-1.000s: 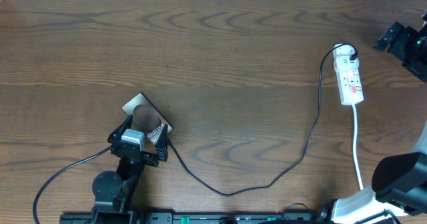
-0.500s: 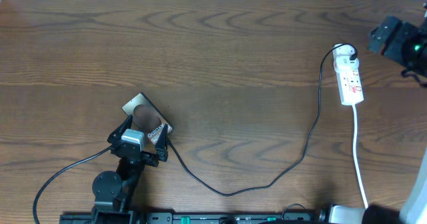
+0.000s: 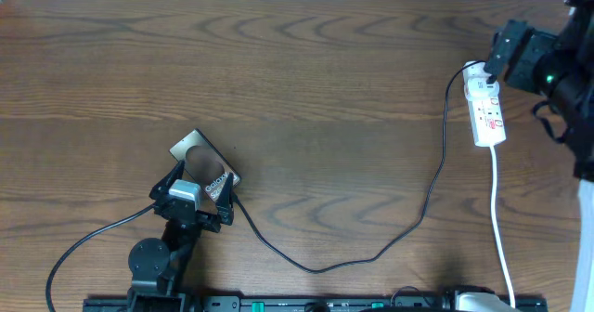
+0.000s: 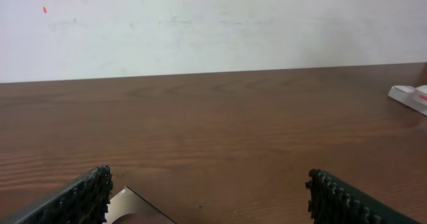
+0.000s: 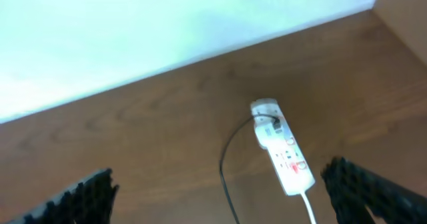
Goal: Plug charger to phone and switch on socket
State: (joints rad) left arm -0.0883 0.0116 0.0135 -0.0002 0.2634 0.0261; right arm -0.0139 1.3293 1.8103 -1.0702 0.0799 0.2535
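— Moved since a second ago? Only the right gripper, swung in from the right edge of the table.
— Left side?
— Left gripper is spread wide over the phone, which lies angled at front left. The charger loops from the phone to the socket, far right.
— Right fingers?
— Wide apart, hovering by the socket's plug end.

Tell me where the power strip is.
Overhead view: the power strip lies near the right edge of the table, toward the far side, with the charger cable plugged into its far end.
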